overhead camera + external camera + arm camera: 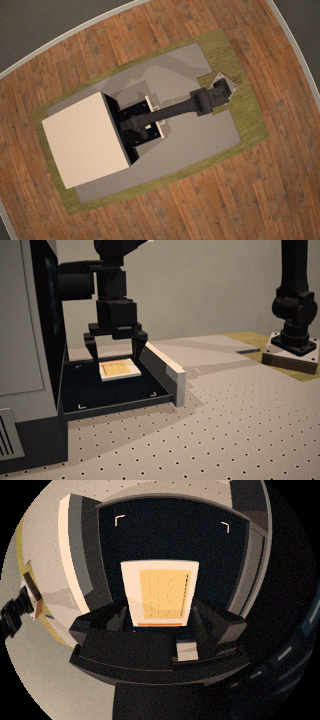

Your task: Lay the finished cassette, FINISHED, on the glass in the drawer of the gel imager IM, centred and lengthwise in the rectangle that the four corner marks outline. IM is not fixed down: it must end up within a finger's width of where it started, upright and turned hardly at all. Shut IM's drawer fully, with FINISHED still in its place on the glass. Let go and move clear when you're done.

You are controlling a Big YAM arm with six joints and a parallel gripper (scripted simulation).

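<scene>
My gripper (116,360) (159,600) points down over the open drawer. It is shut on FINISHED (117,369) (161,592), a flat white cassette with a yellow gel and an orange stripe, gripped at its sides near the striped end. FINISHED looks level and slightly above the dark glass (116,395) (172,540); no gap shows plainly. In the exterior view three pale corner marks show and the fourth is hidden; FINISHED appears inside them, towards the drawer front and the far side. In the top view the arm mostly covers it. IM (85,139) (18,317) stands upright, its drawer pulled out.
The upright drawer front (178,384) (72,555) stands close beside one finger. IM's dark front face (49,317) is close on the other side, beside the wrist. The arm's base (293,343) stands beyond the drawer, and the arm (175,109) passes over the drawer front and handle.
</scene>
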